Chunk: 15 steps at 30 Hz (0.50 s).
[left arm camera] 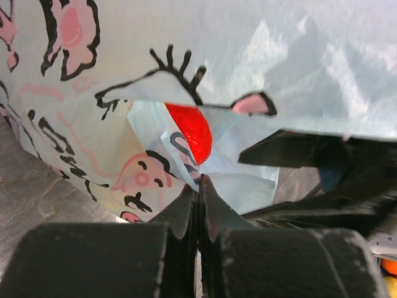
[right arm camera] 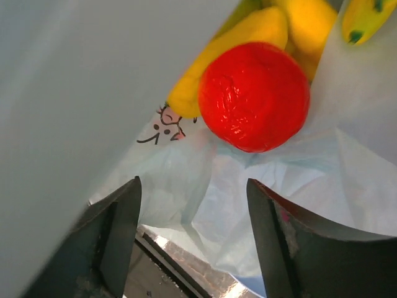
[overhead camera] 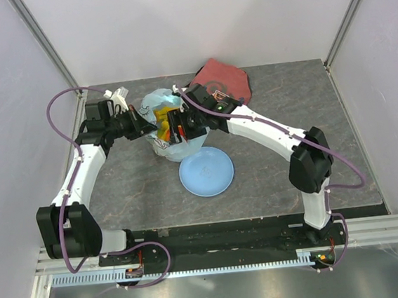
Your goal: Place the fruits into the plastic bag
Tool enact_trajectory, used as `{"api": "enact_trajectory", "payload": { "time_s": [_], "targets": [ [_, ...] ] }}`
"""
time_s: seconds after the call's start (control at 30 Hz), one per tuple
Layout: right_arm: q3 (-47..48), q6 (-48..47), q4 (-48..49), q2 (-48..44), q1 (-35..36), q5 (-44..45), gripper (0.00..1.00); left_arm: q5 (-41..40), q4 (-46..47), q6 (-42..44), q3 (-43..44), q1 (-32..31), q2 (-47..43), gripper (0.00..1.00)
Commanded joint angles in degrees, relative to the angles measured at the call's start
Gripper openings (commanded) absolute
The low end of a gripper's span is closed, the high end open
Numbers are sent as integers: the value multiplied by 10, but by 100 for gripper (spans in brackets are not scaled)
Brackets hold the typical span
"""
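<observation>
The light-blue plastic bag [overhead camera: 166, 117] stands at the back middle of the table, its mouth held up. My left gripper [overhead camera: 149, 125] is shut on a fold of the bag's printed film [left arm camera: 155, 93], pinched at the fingertips [left arm camera: 200, 181]. My right gripper [overhead camera: 177, 126] reaches into the bag's mouth and stands open [right arm camera: 193, 186] with nothing between its fingers. Just beyond its tips, the red round fruit [right arm camera: 254, 96] lies on the bag's inner film against the yellow bananas [right arm camera: 273, 28]. The red fruit [left arm camera: 193, 131] also shows through a gap in the left wrist view.
A round light-blue plate [overhead camera: 206, 171] lies on the table just in front of the bag. A folded dark-red cloth [overhead camera: 224, 82] sits behind the right arm at the back. White walls and frame posts close in the table on three sides.
</observation>
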Motion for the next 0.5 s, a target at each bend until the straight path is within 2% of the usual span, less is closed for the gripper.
{"api": "enact_trajectory", "payload": {
  "time_s": [0.0, 0.07, 0.1, 0.13, 0.17, 0.2, 0.3, 0.47],
  "targets": [
    [33, 17, -32, 35, 1, -42, 63, 16, 13, 12, 8, -8, 5, 2],
    [40, 17, -40, 41, 0, -40, 51, 14, 14, 12, 8, -10, 3, 1],
    [40, 18, -41, 38, 0, -34, 34, 13, 14, 12, 8, -10, 2, 2],
    [40, 22, -40, 33, -1, -29, 23, 8, 12, 12, 8, -11, 0, 2],
    [41, 21, -36, 31, -3, -16, 7, 3, 12, 11, 8, -11, -3, 1],
    [45, 24, -33, 29, -4, -12, 2, -1, 12, 10, 8, -11, -7, 1],
    [98, 24, -29, 44, -23, -10, 0, -24, 11, -2, 15, -11, -21, 2],
    [287, 4, -8, 96, -55, 0, 0, -65, -6, -15, 54, -11, -44, 2]
  ]
}}
